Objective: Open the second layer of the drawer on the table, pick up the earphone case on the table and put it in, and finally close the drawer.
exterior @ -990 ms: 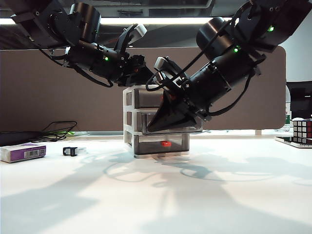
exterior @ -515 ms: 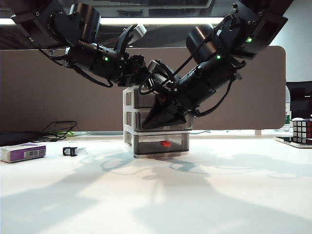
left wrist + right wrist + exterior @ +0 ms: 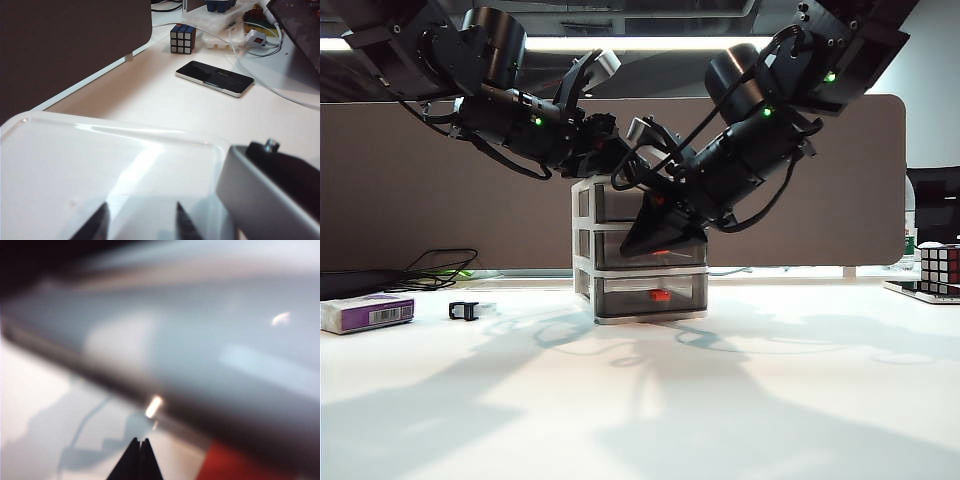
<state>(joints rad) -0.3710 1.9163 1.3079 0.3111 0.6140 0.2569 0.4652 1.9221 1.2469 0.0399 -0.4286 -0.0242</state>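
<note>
The drawer (image 3: 583, 228) stands at the back middle of the table (image 3: 640, 400), white-framed with smoky grey tiers. My right gripper (image 3: 626, 251) is shut, its black tip against the front of the second layer (image 3: 606, 246), which sits flush in the frame. In the right wrist view the shut right gripper (image 3: 140, 442) points at the blurred grey drawer front beside an orange-red handle (image 3: 232, 464). My left gripper (image 3: 623, 166) rests on the unit's top; in its wrist view the left gripper (image 3: 141, 222) is open over the white lid (image 3: 75, 160). The earphone case is out of view.
A purple-and-white box (image 3: 367, 312) and a small black item (image 3: 463, 310) lie at the left, cables (image 3: 440, 266) behind them. A puzzle cube (image 3: 940, 268) sits at the far right edge. A phone (image 3: 215, 78) lies near the cube. A brown partition (image 3: 440, 180) backs the table.
The right arm has pushed toward the unit, and the second layer, which stuck out a second ago, has slid in flush. The left arm has stayed on the top.
</note>
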